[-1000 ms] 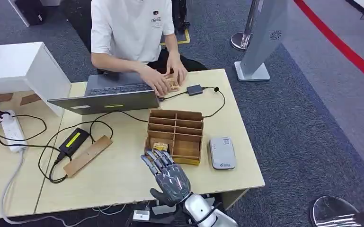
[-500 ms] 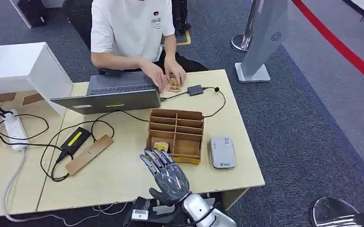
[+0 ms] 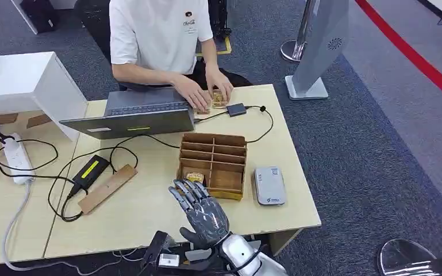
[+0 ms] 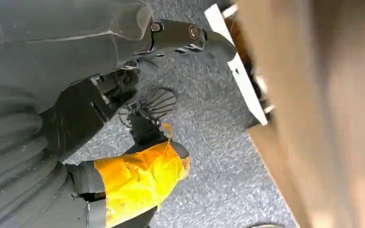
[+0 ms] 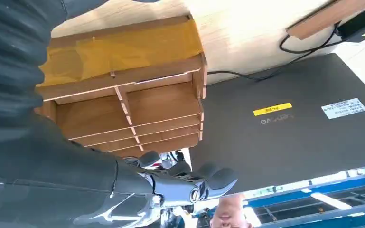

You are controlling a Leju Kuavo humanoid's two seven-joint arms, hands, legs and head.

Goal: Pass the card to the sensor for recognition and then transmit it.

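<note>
The right hand (image 3: 202, 211) is seen from the head view raised over the near edge of the table (image 3: 149, 213), back of the hand up, fingers (image 3: 185, 194) spread apart and extended forward; nothing is held in it. The fingertips are just short of the near-left corner of the wooden divided box (image 3: 214, 165). In the right wrist view the right hand's dark fingers are seen stretched out in front of the box's slotted compartments, nothing between them.

The card (image 3: 194, 177) is seen directly ahead of the fingertips, inside the box's nearest-left compartment. It is small, yellowish-tan with a darker printed patch, lying roughly flat. Its long axis seems to run across the hand's reach, side to side along the compartment; which end is which cannot be told at this size. Contact between fingers and card cannot be confirmed.

The grey card reader (image 3: 269, 186) is placed beside the box, to the right of the hand, flat on the table, long axis pointing away from the robot.

The left hand (image 4: 76, 114) is seen in the left wrist view hanging below the table edge over grey carpet; whether its fingers are apart or curled cannot be told.

Farther beyond the box, a dark laptop (image 3: 135, 115) is set, and a person (image 3: 161, 40) in a white shirt is seated with both hands on small items by a black adapter (image 3: 236, 109).
</note>
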